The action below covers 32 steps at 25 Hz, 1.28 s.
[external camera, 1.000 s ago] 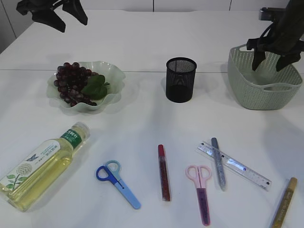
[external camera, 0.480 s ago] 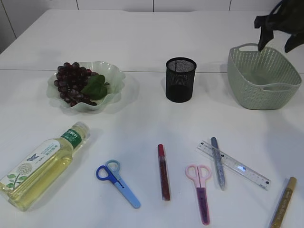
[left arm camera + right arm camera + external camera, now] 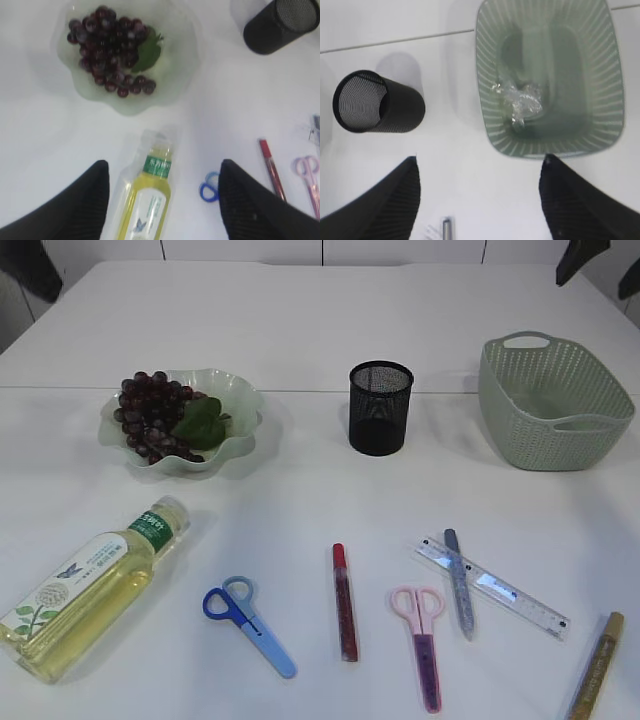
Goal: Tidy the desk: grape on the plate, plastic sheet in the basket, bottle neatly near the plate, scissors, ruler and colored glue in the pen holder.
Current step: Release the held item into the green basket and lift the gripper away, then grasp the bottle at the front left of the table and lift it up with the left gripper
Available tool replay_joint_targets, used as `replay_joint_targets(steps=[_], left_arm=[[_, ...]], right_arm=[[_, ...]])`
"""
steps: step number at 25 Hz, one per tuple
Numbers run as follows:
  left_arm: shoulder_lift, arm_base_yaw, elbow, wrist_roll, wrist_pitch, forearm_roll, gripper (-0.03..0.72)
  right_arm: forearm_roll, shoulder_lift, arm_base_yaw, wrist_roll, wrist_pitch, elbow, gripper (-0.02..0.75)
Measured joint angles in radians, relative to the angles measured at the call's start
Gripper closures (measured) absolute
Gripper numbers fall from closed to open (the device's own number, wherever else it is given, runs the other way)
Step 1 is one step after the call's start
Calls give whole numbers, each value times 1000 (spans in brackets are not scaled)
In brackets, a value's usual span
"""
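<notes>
Crumpled clear plastic sheet [image 3: 520, 102] lies at the bottom of the green basket [image 3: 487, 95], upper right of my right wrist view. My right gripper [image 3: 479, 200] hangs spread and empty above it. Left gripper [image 3: 162, 200] is spread too, empty, over the bottle [image 3: 90, 585] lying at lower left. Grapes [image 3: 150, 415] sit on the plate [image 3: 240, 405]. Pen holder [image 3: 381, 407] stands mid-frame; both scissors, glue sticks and ruler [image 3: 495, 587] lie along the bottom.

Black left tool [image 3: 162, 200], matte ribbed fingers [image 3: 580, 205], rounded tips
</notes>
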Motion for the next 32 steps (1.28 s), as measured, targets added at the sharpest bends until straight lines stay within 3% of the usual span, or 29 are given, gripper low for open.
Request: replay_joint_targets(steps=[4, 8, 11, 18, 25, 32], left_arm=[[-38, -42, 143, 13, 0, 33, 167], [-31, -149, 215, 17, -4, 124, 90], [1, -210, 239, 18, -8, 182, 74], [92, -217, 252, 18, -16, 244, 75], [135, -217, 404, 43, -47, 285, 95], [164, -217, 418, 71, -126, 281, 102]], right_arm=[[0, -127, 0, 0, 0, 174, 162], [4, -243, 0, -2, 0, 361, 162], [6, -313, 0, -10, 0, 478, 162], [6, -390, 0, -23, 0, 606, 162], [6, -416, 0, -29, 0, 612, 162], [8, -416, 0, -31, 0, 614, 162]])
